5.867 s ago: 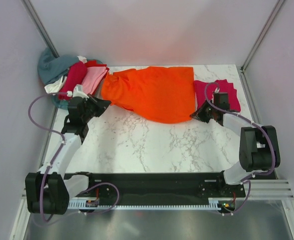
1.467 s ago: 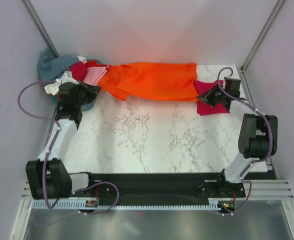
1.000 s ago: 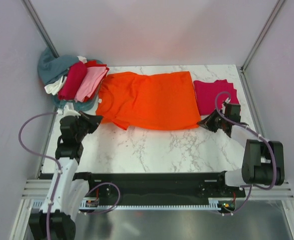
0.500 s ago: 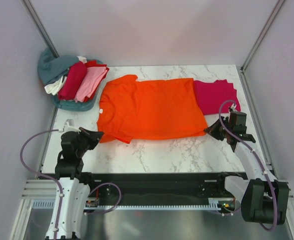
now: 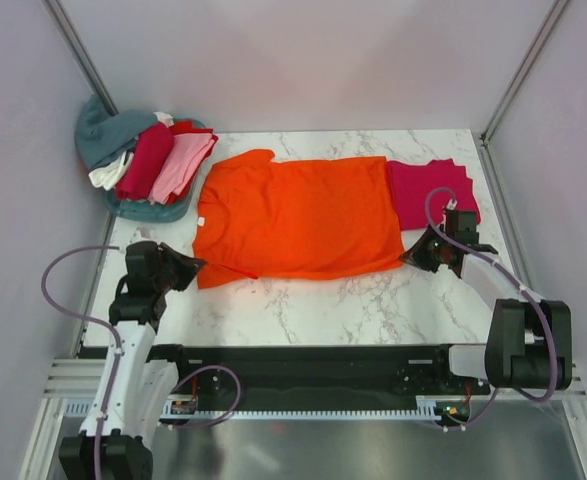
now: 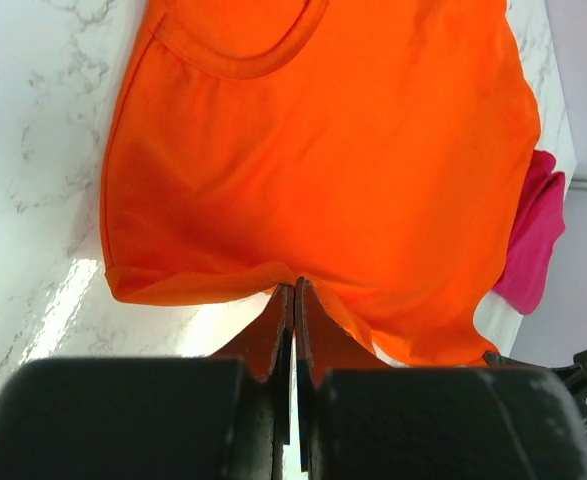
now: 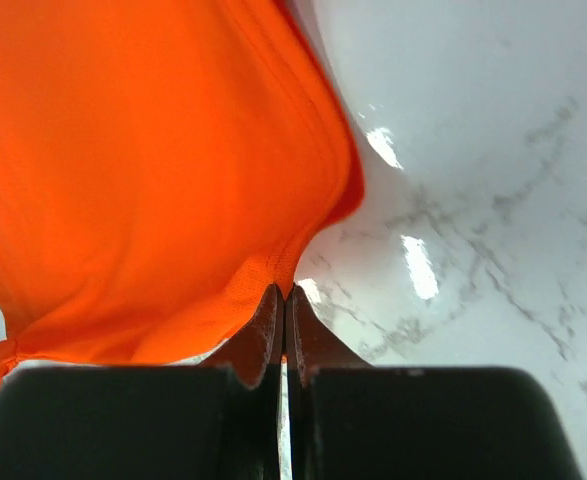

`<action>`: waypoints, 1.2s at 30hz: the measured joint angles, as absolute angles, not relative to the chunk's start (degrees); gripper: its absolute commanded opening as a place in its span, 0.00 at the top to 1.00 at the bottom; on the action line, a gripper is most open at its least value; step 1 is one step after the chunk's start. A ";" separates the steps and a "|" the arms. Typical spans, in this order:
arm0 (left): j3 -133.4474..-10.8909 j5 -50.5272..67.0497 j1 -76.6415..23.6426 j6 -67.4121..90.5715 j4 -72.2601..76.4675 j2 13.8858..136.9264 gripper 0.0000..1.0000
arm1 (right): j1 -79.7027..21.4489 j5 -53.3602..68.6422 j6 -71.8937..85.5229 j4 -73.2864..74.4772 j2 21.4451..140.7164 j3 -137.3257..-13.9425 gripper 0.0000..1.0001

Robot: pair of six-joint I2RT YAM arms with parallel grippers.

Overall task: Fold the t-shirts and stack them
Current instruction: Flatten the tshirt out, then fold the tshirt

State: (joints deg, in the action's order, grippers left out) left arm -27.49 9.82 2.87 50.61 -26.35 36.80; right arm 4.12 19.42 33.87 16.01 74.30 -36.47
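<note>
Left claw (image 5: 188, 268) and right claw (image 5: 414, 256) each pinch shut on the near edge of the orange shirt (image 5: 298, 215), spread flat mid-tabletop (image 5: 313, 300). Spreading looks done; next, let go and regrip for the first fold. Beyond lie a pink shirt (image 5: 435, 185) and a heap (image 5: 148, 165) of shirts. White marble, pale plain walls

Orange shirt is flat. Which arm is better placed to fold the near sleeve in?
Left. The left pincer is shut on the orange t-shirt at its near sleeve, at the collar end. The right pincer pinches the near hem corner, at the opposite end by the crimson t-shirt.
</note>
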 measured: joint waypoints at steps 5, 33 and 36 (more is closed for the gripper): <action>-33.15 7.79 2.87 49.93 -24.82 44.86 0.98 | 1.13 18.94 36.12 13.76 78.87 -41.91 1.00; -46.28 5.48 2.87 47.70 -14.20 68.42 0.98 | 0.60 16.36 40.99 12.51 96.31 -59.00 1.00; -46.33 5.48 2.87 47.72 -13.10 69.60 0.98 | 0.60 16.38 41.23 12.47 96.97 -59.75 1.00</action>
